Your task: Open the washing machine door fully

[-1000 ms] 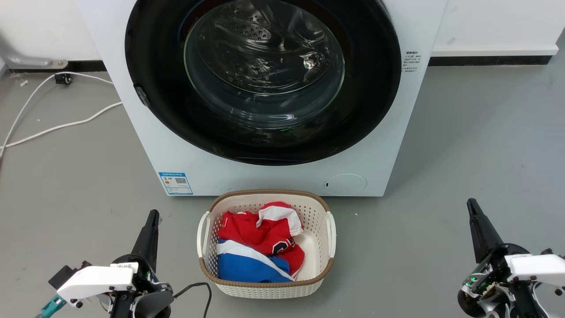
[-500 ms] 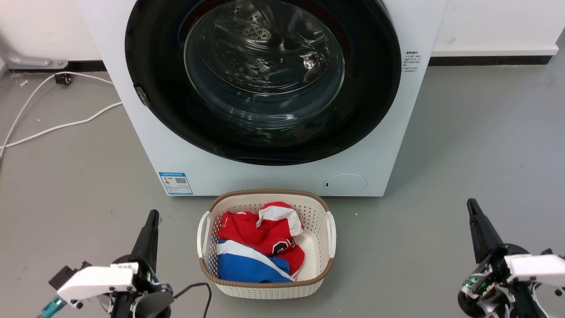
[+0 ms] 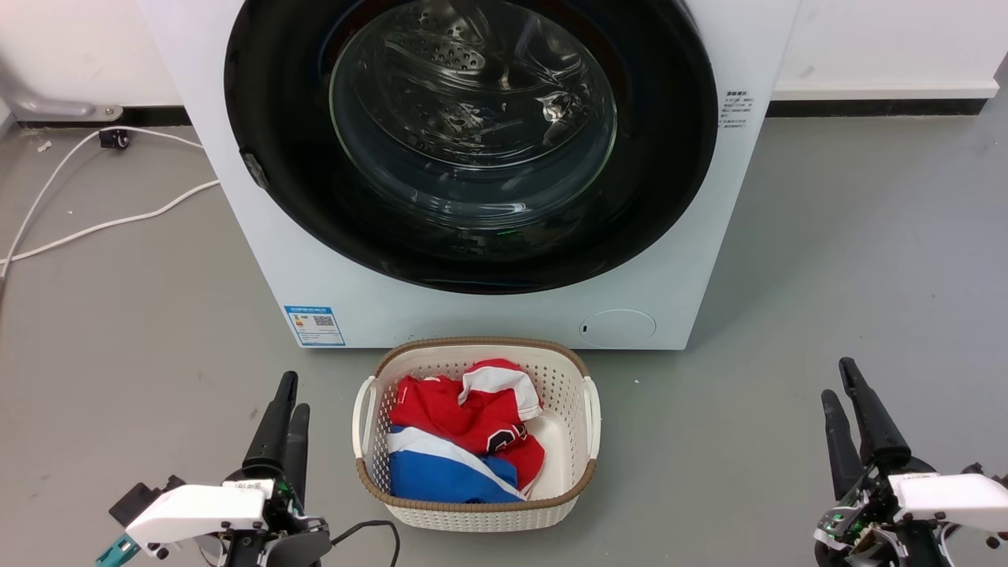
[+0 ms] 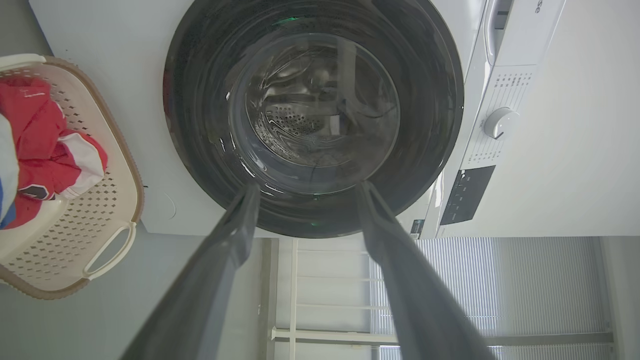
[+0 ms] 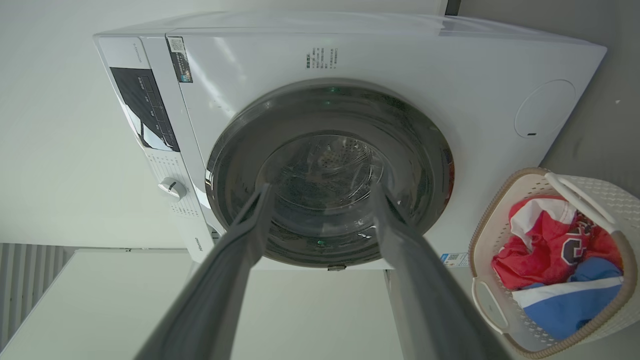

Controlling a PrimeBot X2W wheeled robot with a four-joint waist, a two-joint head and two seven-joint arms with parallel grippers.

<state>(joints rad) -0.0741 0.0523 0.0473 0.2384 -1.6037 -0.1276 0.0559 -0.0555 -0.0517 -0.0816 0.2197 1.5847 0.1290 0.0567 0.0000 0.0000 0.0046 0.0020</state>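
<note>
The large round glossy black washing machine door (image 3: 472,134) sits shut at upper centre. The left gripper (image 3: 291,394) and right gripper (image 3: 836,380), in the lower corners, have jaws apart and empty. It seems best to hook the small grey tab (image 3: 253,169) on the door's left edge, then pull steadily.

Bright, even, diffuse indoor light; no hard source seen. Head view sharp throughout. Soft faint shadow on floor (image 3: 780,268) right of washing machine (image 3: 488,315). Curved white highlights on glass of washing machine door (image 3: 472,134); small green glint low on its black ring. Wall (image 3: 882,39) behind near white. Wrist views: wide-angle bowing, machine's straight edges curve toward frame borders. Left pincer (image 4: 306,186) and right pincer (image 5: 320,187) close to lens, grey, soft, out of focus; door slightly smeared there.
</note>
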